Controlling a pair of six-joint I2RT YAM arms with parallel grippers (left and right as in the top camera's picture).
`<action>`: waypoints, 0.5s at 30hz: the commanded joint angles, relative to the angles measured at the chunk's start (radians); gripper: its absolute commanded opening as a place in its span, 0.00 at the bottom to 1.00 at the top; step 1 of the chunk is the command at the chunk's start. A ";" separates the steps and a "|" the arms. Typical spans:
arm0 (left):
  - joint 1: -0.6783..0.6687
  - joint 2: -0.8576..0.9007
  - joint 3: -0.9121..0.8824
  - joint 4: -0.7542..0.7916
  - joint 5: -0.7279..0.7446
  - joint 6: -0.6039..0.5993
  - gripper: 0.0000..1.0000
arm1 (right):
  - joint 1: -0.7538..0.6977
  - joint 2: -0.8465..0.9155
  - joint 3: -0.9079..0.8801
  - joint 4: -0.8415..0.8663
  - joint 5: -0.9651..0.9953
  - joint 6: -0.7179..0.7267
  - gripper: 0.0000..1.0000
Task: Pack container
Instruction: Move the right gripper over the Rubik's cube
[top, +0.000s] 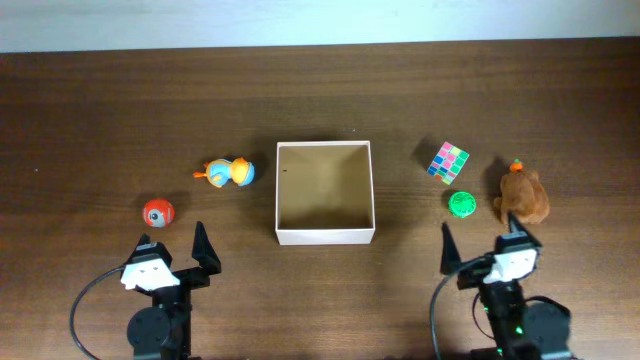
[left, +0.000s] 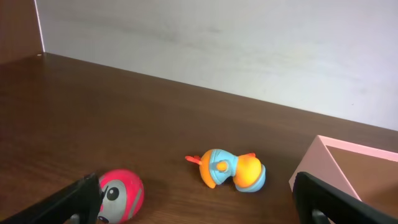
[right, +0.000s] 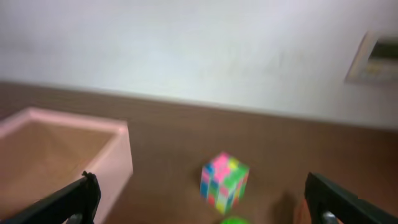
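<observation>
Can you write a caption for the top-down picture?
Square white-walled cardboard container sits empty between scattered toys, left gripper and right gripper open nearby.

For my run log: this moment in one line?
container: empty | left gripper: open | right gripper: open | packed: nothing yet

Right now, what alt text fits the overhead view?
An empty container sits centre frame, the left gripper and right gripper open along the bottom. Left of it lie an orange-and-blue toy and a red ball; right of it, a colourful cube, a green disc and a brown plush.
</observation>
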 joint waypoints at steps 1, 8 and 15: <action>0.004 -0.010 -0.005 -0.001 0.014 0.013 0.99 | -0.003 0.054 0.111 -0.023 -0.019 0.016 0.99; 0.004 -0.010 -0.005 -0.001 0.014 0.013 0.99 | -0.003 0.332 0.333 -0.159 -0.020 0.101 0.99; 0.004 -0.010 -0.005 -0.001 0.014 0.013 0.99 | -0.003 0.820 0.822 -0.473 -0.173 0.103 0.99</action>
